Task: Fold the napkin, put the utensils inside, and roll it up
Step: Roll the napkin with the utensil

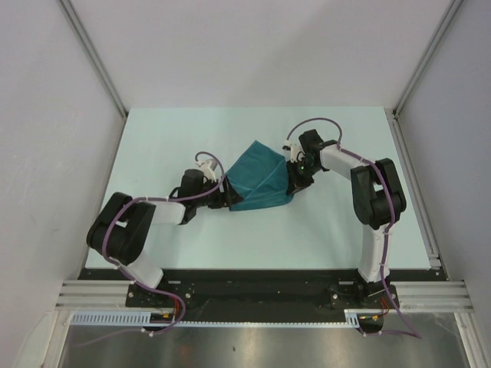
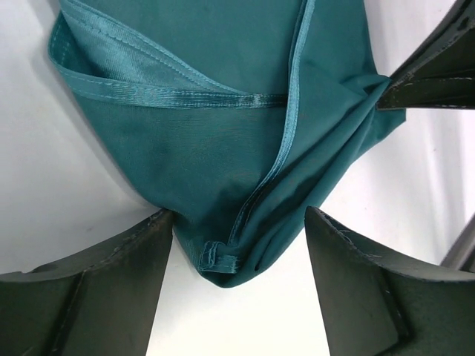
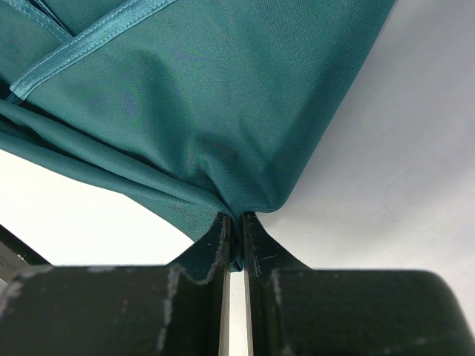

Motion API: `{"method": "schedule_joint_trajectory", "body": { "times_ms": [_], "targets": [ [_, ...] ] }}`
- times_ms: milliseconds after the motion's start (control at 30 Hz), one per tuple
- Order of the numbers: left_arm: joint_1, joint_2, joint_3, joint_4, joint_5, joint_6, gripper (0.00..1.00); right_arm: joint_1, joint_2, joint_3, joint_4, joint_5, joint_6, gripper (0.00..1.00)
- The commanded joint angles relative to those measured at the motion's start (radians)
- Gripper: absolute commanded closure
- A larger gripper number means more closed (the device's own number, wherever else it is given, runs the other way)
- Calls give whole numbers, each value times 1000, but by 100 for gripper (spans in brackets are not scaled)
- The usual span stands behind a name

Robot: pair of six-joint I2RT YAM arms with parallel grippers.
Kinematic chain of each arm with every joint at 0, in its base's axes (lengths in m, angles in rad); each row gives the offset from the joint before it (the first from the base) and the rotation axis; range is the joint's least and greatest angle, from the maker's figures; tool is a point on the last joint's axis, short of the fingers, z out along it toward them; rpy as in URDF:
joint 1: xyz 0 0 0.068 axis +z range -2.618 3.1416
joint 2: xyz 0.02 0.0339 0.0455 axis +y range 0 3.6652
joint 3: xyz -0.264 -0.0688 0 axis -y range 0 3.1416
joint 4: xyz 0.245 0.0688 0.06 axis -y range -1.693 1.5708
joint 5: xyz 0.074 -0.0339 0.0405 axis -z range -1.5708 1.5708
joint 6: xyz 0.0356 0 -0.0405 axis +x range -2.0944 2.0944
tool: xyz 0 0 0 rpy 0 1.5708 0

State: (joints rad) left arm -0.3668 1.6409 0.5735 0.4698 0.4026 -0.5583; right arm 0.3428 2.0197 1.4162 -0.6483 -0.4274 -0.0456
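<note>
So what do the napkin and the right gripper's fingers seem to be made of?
Napkin: woven cloth, possibly synthetic, teal with a slight sheen. The fine weave, a glossier stitched hem band and soft folds show it. Fingers of the right gripper: hard, dark and matte, probably plastic. Pale scuffs along their edges point that way.

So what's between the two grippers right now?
Only the napkin, lying mostly flat with its near edge folded over, as the top view shows. The right gripper is shut on one end; the left gripper stands open around the other.
</note>
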Motion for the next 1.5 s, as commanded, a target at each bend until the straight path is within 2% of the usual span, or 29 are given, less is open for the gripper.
{"method": "schedule_joint_trajectory", "body": {
  "times_ms": [0,100,267,400,467,600,900,1033,1233,1333,1467],
  "targets": [
    [-18,-15,-12,-204,-159,44,21,4,39,0,-70,27,-34,100],
    [-26,-15,-9,-233,-185,11,20,5,43,3,-71,24,-34,100],
    [-35,-27,-56,-171,-159,-25,19,5,47,4,-74,21,-34,100],
    [-35,-52,-132,3,-75,-32,21,5,54,10,-82,19,-36,100],
    [-35,-79,-179,80,-47,-32,16,5,59,13,-85,21,-34,100],
    [-35,-73,-181,96,-19,-14,12,4,77,36,-103,38,-22,100],
    [-35,-53,-173,119,21,18,12,1,126,105,-162,62,6,100],
    [-37,-32,-153,90,16,47,15,1,145,127,-183,65,10,100],
    [-35,-26,-141,24,-42,80,23,1,148,127,-183,61,12,100],
    [-37,-24,-127,4,-68,89,31,1,146,128,-183,56,12,100],
    [-37,-29,-118,-14,-105,98,35,1,146,127,-185,52,12,100]
  ]
}}
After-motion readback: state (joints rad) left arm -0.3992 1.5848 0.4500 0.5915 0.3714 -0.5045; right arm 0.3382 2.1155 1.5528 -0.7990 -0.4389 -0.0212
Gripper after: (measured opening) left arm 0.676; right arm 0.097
